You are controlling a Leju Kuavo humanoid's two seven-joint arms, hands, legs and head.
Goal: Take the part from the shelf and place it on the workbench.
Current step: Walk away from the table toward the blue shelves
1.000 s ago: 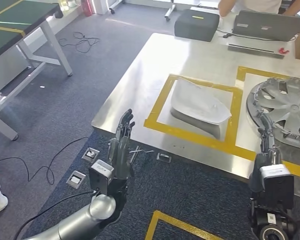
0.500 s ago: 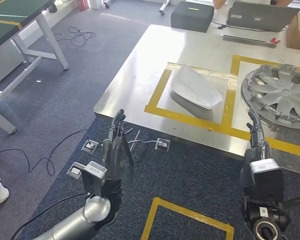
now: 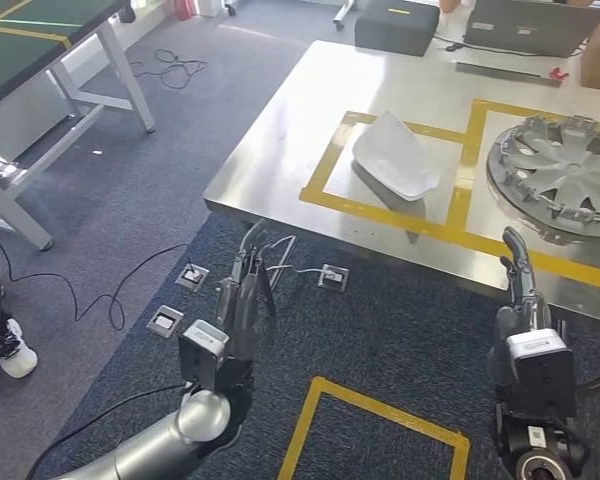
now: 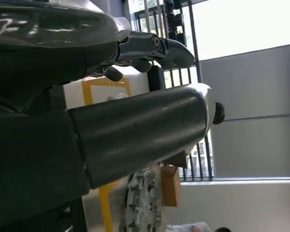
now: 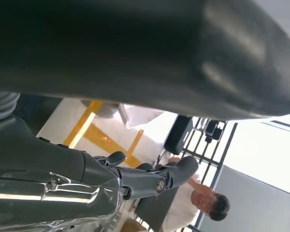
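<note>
The white part (image 3: 396,155) lies on the steel workbench (image 3: 297,110), inside a square of yellow tape (image 3: 387,208), with a grey hubcap (image 3: 561,172) in the next taped square beside it. The left hand (image 3: 240,300) is raised over the blue carpet (image 3: 387,340) short of the bench edge, fingers straight and apart, holding nothing. The right hand (image 3: 520,290) is also raised near the bench edge (well apart from the part), fingers extended and empty. A black case (image 3: 396,25) and a laptop (image 3: 535,25) sit at the far side of the bench.
</note>
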